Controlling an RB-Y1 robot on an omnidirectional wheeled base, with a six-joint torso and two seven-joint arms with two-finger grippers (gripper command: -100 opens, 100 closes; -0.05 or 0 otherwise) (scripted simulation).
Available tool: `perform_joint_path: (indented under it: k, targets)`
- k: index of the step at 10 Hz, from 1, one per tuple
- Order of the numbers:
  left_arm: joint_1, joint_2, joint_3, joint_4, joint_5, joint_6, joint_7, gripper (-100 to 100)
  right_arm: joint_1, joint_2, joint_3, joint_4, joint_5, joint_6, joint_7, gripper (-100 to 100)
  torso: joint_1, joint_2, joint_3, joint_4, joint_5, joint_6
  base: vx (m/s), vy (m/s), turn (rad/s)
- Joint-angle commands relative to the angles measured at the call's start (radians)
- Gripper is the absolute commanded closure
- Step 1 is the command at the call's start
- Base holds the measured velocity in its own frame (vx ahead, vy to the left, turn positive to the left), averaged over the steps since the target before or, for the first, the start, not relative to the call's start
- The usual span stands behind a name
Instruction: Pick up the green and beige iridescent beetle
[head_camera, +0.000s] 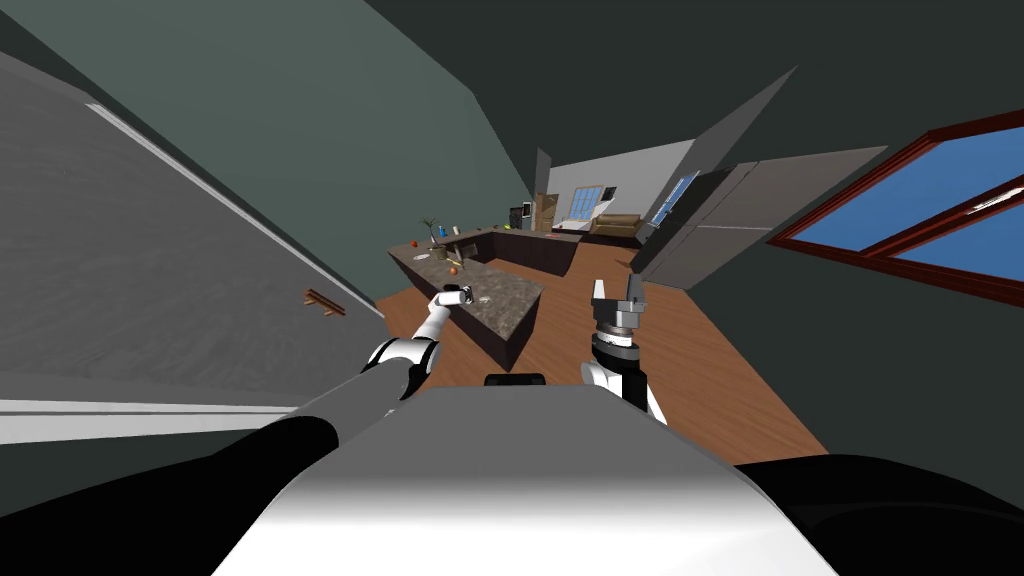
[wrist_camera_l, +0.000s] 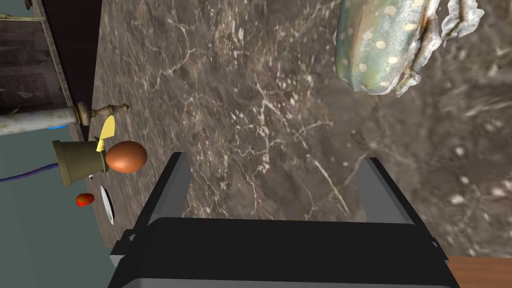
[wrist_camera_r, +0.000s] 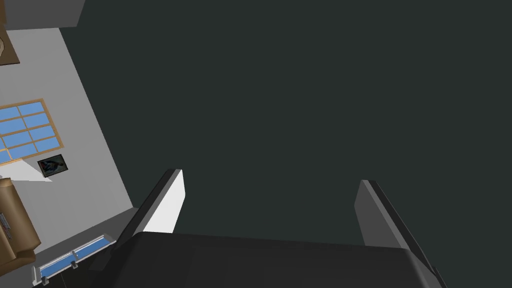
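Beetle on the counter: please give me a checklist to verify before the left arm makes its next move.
1. Left gripper open: ok.
2. Beetle lying in sight on the counter: ok.
3. Beetle between the fingers: not ok; it lies beyond them, toward one side.
4. Egg well apart from the beetle: ok.
5. Right gripper open, away from the counter: ok.

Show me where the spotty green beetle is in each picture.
Head view: beetle, probably the pale speck on the counter by the left end effector.
Left wrist view: beetle on the counter, beyond the open fingers.
Right wrist view: right end effector open, aimed elsewhere.
Shared landmark: the brown egg.
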Motion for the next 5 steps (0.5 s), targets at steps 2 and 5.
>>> perform_joint_path:
  k: [2, 5]
  targets:
    - [-0.061, 0.004, 0.002, 0.068, 0.017, 0.072, 0.0, -100, 0.0, 0.0, 0.0, 0.0, 0.0, 0.0, 0.0, 0, 0.0, 0.0, 0.0, 0.0, 0.0, 0.0, 0.0, 0.01, -0.035]
    - [-0.131, 0.008, 0.005, 0.157, 0.036, 0.139, -0.001, -100, 0.0, 0.0, 0.0, 0.0, 0.0, 0.0, 0.0, 0, 0.0, 0.0, 0.0, 0.0, 0.0, 0.0, 0.002, 0.013, -0.049]
